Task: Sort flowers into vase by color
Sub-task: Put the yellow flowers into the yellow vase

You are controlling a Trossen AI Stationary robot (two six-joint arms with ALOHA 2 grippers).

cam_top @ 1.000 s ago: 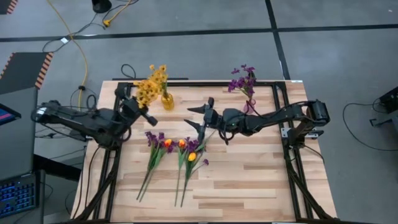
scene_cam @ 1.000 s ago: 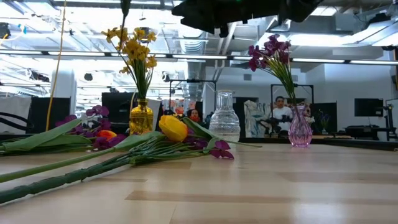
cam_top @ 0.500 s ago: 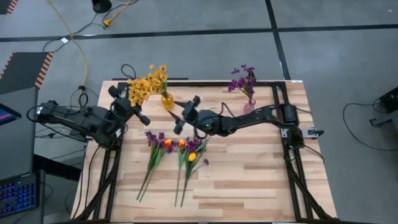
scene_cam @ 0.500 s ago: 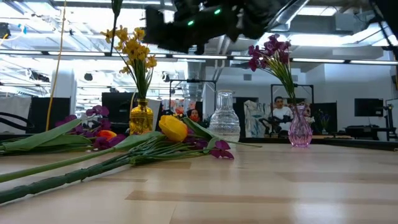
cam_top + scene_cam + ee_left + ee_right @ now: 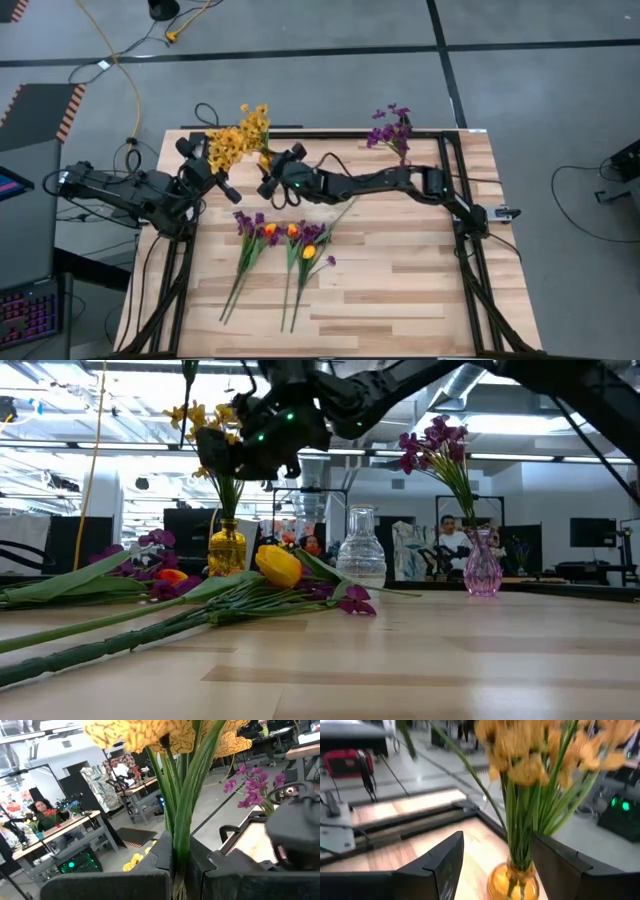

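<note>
Overhead down, low level — both share yellow vase point(image 5: 268, 163)

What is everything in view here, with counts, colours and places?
yellow vase: one, amber glass, table's far left, holding yellow flowers.
pink vase: one, far right, holding purple flowers.
clear vase: one, empty, between the other two.
loose flowers: several stems, purple blooms and orange-yellow tulip buds, lying mid-table.
table: one, light wood.
yellow cable: one, on the floor.
people: at least two, in the background.
left gripper: shut on a yellow stem.
right gripper: open, at the yellow vase.
</note>
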